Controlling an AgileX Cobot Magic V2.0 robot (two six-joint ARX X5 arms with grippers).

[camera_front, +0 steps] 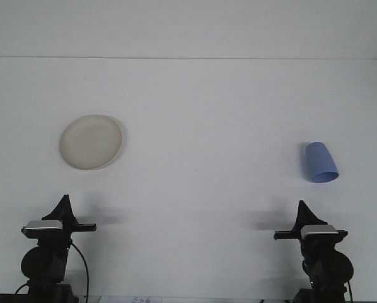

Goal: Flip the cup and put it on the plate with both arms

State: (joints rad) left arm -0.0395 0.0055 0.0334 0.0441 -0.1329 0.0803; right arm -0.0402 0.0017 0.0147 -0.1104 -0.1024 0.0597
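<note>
From my seat, both arms are cut off by the bottom edge, so I see only their upper ends. The left pincer (63,203) and the right pincer (301,206) each show as a clear dark shape, with the fingers closed together. Along the near edge of the counter (195,189), some pale printed sheets (141,300) are cropped and unreadable.

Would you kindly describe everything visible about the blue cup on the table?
The blue cup is a plain, smooth, tapered tumbler, plastic by its look, with no handle. It appears to lie on its side, narrow base at the far end and wide rim at the near end, on the white table, on the right side, just beyond the right gripper. Nothing but the table touches it.
</note>
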